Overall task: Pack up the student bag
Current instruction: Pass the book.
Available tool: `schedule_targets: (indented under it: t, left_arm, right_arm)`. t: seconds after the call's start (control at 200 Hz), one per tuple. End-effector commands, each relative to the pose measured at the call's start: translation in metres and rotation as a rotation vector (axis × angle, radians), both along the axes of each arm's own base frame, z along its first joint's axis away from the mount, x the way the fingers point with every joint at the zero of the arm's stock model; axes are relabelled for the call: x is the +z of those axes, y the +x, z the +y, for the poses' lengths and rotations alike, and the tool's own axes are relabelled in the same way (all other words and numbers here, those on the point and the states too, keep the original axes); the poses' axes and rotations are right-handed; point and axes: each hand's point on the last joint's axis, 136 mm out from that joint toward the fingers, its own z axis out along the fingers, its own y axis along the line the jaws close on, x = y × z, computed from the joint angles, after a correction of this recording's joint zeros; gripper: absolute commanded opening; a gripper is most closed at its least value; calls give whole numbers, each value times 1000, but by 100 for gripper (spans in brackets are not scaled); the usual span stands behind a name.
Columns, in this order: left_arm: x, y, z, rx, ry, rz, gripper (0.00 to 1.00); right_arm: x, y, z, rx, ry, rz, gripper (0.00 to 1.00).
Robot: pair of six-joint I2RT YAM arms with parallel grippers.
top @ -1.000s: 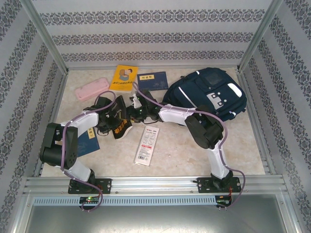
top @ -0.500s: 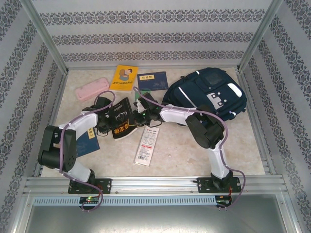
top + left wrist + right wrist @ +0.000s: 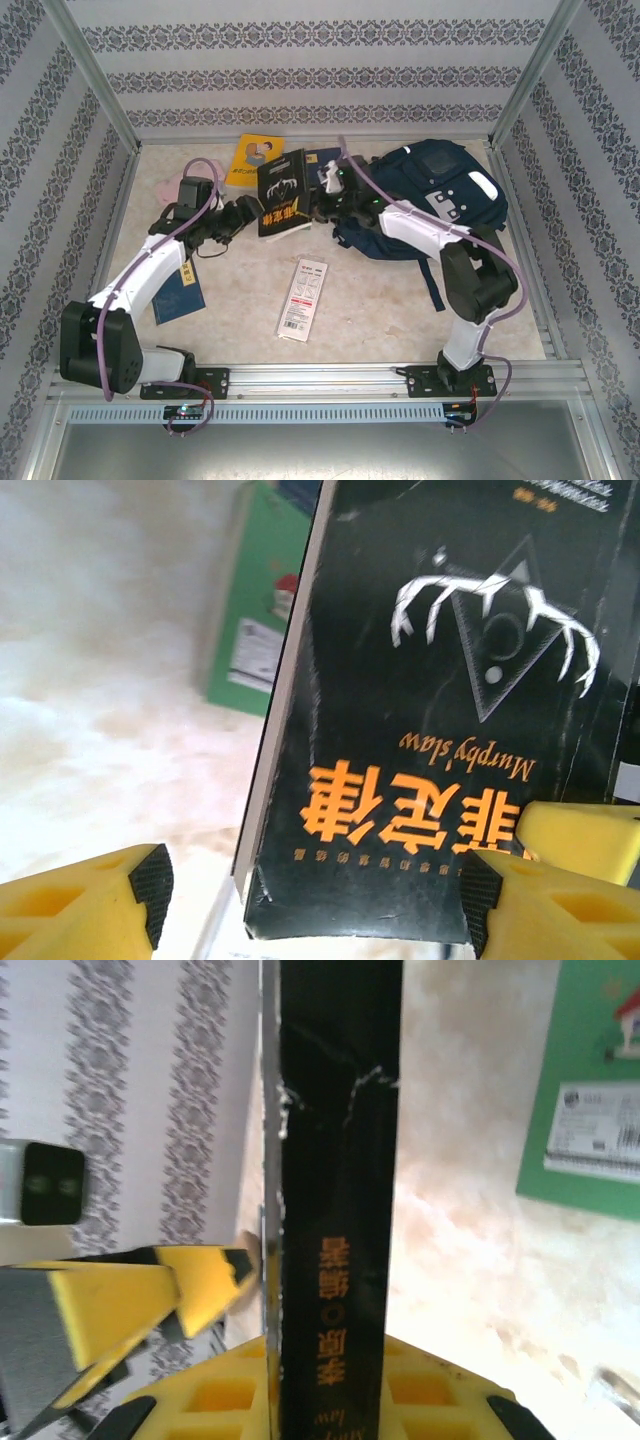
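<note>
A black book (image 3: pixel 283 192) with orange Chinese lettering and a white claw emblem stands raised at the far middle of the pale marbled table (image 3: pixel 380 300), in front of a yellow book (image 3: pixel 248 158). A white packet (image 3: pixel 302 299) lies flat nearer the centre, and a blue booklet (image 3: pixel 184 296) lies near left. Patterned wallpaper (image 3: pixel 300 80) lines the enclosure.

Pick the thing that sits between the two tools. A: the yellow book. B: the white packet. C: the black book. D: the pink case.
C: in the top view the black book sits between the left tool and the right tool, and each wrist view has it right at its own fingers.
</note>
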Motion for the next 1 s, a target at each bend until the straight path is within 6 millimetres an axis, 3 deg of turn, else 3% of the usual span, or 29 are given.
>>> schedule_targets:
  t: [0.0, 0.275, 0.719, 0.809, 0.999]
  left_arm:
    - [36, 26, -16, -12, -190, -92, 82]
    - [51, 57, -36, -37, -418, -131, 89]
    - [43, 63, -44, -46, -507, -95, 88]
    - [55, 64, -43, -49, -532, -121, 82]
    - [89, 61, -27, -53, -523, -190, 55]
  right_arm:
    - [65, -6, 3, 49, 182, -104, 0]
    - [103, -8, 2, 57, 303, -127, 0]
    - [123, 4, 5, 50, 377, -149, 0]
    - [118, 5, 6, 53, 377, -135, 0]
    - [96, 0, 1, 53, 334, -109, 0]
